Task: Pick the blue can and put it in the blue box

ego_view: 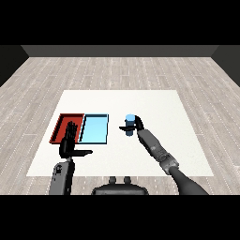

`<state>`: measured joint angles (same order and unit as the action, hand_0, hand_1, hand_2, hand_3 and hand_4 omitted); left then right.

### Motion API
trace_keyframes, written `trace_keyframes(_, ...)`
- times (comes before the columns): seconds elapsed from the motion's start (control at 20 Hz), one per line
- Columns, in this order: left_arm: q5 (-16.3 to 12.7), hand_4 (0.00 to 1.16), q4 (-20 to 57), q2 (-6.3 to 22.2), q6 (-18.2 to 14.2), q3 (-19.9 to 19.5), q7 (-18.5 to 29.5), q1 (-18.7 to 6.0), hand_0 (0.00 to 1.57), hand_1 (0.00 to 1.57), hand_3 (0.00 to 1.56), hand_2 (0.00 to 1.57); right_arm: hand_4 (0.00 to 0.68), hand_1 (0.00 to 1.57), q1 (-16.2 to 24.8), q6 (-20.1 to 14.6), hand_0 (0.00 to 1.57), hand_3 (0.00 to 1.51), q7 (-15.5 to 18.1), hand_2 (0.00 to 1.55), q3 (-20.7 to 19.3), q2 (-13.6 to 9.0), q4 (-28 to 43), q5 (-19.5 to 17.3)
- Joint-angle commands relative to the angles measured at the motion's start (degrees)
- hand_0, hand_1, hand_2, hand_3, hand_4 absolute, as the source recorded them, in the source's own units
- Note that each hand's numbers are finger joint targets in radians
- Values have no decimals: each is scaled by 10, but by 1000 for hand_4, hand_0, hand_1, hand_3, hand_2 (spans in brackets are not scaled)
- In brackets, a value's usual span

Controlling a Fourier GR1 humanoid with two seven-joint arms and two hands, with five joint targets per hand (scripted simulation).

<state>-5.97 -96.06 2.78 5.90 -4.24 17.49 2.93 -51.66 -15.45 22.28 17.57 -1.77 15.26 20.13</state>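
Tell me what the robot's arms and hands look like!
Each arm is a chunky grey forearm ending in a black hand with slim fingers and a thumb. The left hand and right hand match. No cables show, but the left forearm has small light markings.

No text, label, brand, number or sign is showing legibly on anything in the head view.

Left hand [69,139] covers part of the red tray [62,120]; right hand [134,125] hides the can [130,120] at its lower right side, where hand meets can.
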Motion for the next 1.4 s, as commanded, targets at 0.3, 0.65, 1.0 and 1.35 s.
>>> trace_keyframes(0.3, 20, 0, 6, -8, -12, 31, -53, -50, 0, 0, 0, 0, 578, 1531, 105, -17, 1531, 1410, -77, 1480, 35, -53, 272, -55)
trace_keyframes(0.65, 63, 0, 20, -28, -106, 155, -102, -104, 0, 0, 0, 0, 582, 1502, 202, -17, 1502, 1393, -128, 1469, 38, -151, 493, -58)
trace_keyframes(1.0, 43, 0, 50, -28, -125, 177, -98, -122, 0, 0, 0, 0, 590, 1501, 200, -108, 1501, 1395, -236, 1469, 68, -75, 599, -138)
trace_keyframes(1.35, 33, 0, 58, -28, -165, 238, -98, -113, 0, 0, 0, 0, 611, 1503, 217, -64, 1503, 1390, -245, 1462, 51, -57, 643, -188)
